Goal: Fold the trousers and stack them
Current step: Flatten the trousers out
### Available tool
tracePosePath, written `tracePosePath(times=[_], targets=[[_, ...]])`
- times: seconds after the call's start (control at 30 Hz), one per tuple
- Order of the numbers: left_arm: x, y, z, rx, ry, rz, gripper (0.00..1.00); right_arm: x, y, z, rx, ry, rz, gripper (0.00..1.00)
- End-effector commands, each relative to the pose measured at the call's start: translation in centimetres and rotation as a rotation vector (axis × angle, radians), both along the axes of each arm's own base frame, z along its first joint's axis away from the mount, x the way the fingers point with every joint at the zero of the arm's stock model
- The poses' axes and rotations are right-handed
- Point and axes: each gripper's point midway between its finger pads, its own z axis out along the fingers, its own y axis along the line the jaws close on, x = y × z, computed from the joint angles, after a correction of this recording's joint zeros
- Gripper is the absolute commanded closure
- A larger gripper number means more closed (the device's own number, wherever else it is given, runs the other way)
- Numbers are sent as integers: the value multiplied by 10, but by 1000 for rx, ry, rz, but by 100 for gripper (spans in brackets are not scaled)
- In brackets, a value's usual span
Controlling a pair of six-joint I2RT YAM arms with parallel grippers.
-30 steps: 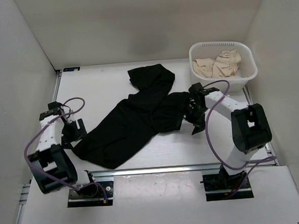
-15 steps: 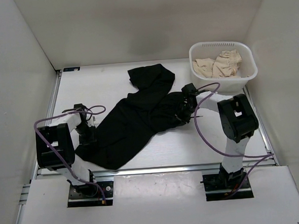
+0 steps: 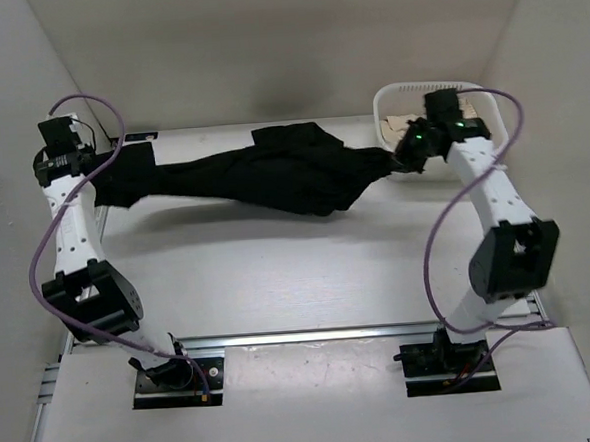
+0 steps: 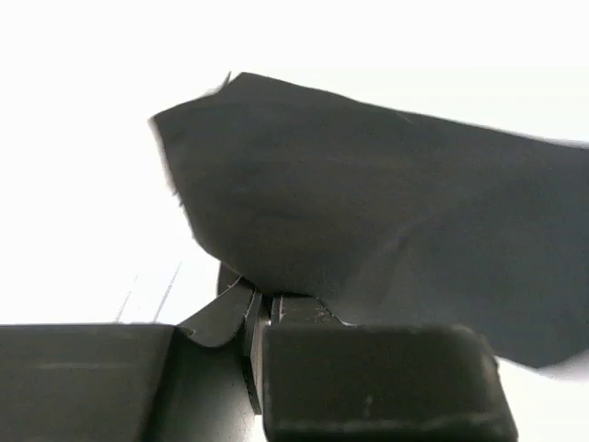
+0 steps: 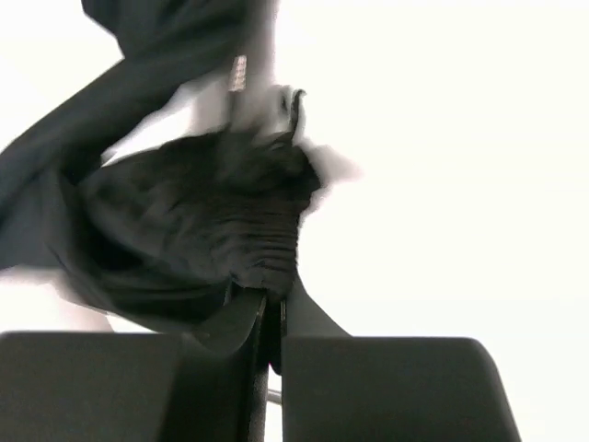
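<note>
black trousers (image 3: pixel 272 172) stretched side to side above the worktop (image 3: pixel 278 272), sagging mid-span, left end pinched in my left claw (image 3: pixel 94 171), clenched on fabric, right end bunched in my right claw (image 3: pixel 403 158), clenched too, white basket (image 3: pixel 472 90) just behind it

White basket (image 3: pixel 391 93) far right, beige garments (image 3: pixel 399 125) inside, pale table (image 3: pixel 278 267)

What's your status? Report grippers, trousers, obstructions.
Both shut on the trousers: left gripper, right gripper. Cloth strung between them above table, unfolded. Close by right gripper: white basket.
</note>
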Motion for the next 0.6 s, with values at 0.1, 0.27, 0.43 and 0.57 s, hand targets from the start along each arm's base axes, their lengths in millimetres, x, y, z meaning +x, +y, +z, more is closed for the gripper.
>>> tracePosePath(times=[0.1,0.27,0.43,0.57], targets=[[-64,6,-33,1,130,86,84,-91,-49,-30,-78,169,-18,100],[-136,-1,-112,-116,292,146,45,-154,-56,-82,-70,321,-45,100],[-204,-8,-162,-212,408,246,14,-186,-66,-106,-104,383,-67,100],[-193,-16,-140,-275,359,208,14,-183,-69,-108,-113,368,-73,100]])
